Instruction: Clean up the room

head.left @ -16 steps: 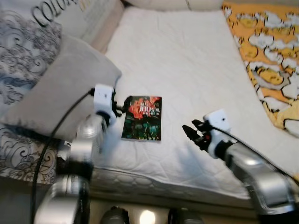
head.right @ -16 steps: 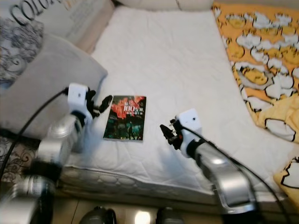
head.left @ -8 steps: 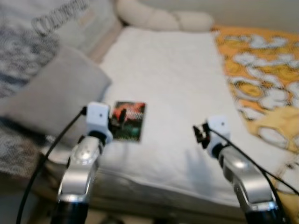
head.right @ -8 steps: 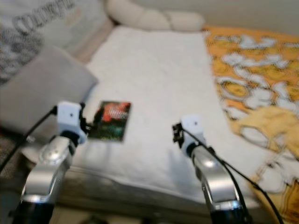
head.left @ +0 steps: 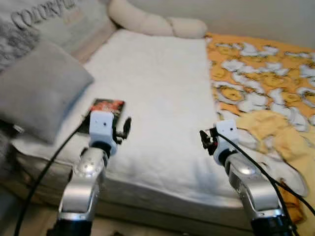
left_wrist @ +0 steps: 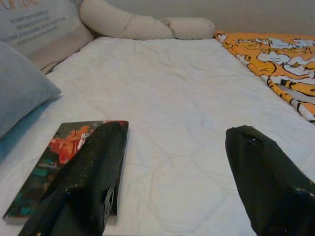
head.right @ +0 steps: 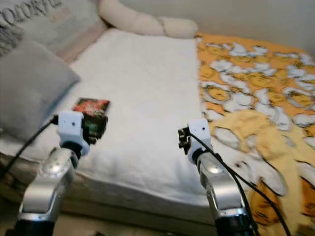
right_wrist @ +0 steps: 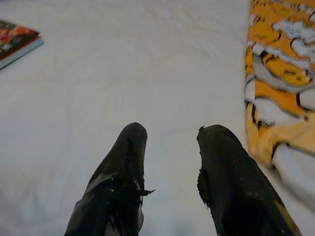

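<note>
On the bed (head.left: 157, 93), book (head.left: 104, 109) half-hidden behind left claw (head.left: 122, 131)

Through the left wrist camera I saw my left gripper (left_wrist: 170, 182) held low over the white mattress (left_wrist: 182, 93), fingers (left_wrist: 86, 182) spread wide apart. One finger overlapped the corner of the red-and-green book (left_wrist: 59, 162) lying flat there. A grey pillow (left_wrist: 19, 96) sat beside the book; the orange blanket (left_wrist: 275, 54) lay opposite.
</note>
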Tool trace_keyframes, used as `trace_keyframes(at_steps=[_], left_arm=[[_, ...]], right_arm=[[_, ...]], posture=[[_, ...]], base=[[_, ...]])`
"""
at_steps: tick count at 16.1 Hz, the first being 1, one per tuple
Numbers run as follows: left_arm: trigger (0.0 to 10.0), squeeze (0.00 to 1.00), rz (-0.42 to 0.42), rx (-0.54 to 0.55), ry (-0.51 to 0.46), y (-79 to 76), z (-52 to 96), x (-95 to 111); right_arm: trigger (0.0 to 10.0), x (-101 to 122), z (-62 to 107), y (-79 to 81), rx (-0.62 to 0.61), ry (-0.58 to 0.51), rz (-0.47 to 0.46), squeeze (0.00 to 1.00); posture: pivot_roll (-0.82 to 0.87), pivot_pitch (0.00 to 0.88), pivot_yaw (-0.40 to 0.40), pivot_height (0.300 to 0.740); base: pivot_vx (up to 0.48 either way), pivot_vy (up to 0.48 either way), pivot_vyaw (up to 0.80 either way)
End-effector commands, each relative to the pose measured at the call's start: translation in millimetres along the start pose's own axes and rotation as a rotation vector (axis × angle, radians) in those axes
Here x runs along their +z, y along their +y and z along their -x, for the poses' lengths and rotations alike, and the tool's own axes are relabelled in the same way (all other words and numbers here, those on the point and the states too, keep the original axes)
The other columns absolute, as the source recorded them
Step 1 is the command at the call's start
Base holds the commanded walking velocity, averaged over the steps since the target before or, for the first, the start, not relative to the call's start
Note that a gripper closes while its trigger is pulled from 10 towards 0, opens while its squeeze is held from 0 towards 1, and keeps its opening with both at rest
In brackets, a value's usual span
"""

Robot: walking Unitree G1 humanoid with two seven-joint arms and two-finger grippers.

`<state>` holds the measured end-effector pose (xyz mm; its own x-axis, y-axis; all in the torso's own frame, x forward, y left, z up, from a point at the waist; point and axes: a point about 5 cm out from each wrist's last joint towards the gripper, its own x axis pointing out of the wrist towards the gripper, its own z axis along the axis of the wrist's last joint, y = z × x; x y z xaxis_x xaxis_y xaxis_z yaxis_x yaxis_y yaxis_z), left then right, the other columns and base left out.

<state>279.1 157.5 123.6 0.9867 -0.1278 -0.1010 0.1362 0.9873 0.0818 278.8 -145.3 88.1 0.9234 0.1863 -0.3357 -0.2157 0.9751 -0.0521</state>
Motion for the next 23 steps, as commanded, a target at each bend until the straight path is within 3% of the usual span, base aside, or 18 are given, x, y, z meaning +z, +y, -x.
trace_keyframes(at_steps=[1,3,6,11,17,23], left_arm=[[10.0,0.28,-0.007,0.014,0.018,3.2,0.0,-0.8],[10.0,0.27,0.067,-0.001,0.026,2.7,-3.2,0.0],[10.0,0.27,0.025,-0.012,0.029,4.7,-7.6,3.8],[10.0,0.26,0.056,-0.013,0.029,8.2,-5.5,2.6],[10.0,0.27,0.033,-0.066,0.027,0.2,3.6,-2.2],[10.0,0.29,0.002,-0.126,0.042,-4.1,11.3,-8.8]], right_arm=[[10.0,2.2,-0.5,2.3,0.006,-0.010,-0.012,0.00],[10.0,1.2,-0.2,2.5,-0.007,-0.010,-0.048,0.00],[10.0,0.7,0.8,3.6,-0.022,-0.017,-0.061,0.00],[10.0,-0.6,5.5,3.5,-0.033,-0.027,-0.084,0.00],[10.0,1.6,4.3,7.1,0.016,-0.033,-0.055,0.00],[10.0,-0.5,3.7,3.7,0.016,-0.017,-0.064,0.00]], posture=[[0.01,0.000,-0.031,0.740],[0.00,0.000,-0.024,0.740],[0.00,0.000,-0.001,0.740],[-0.01,0.000,0.007,0.740],[0.00,0.000,-0.017,0.740],[0.00,0.000,-0.023,0.740]], base=[[0.000,-0.480,-0.70],[0.000,0.000,-0.79],[0.000,0.480,-0.79],[0.000,0.372,-0.72],[0.000,0.000,0.00],[0.293,0.000,-0.26]])
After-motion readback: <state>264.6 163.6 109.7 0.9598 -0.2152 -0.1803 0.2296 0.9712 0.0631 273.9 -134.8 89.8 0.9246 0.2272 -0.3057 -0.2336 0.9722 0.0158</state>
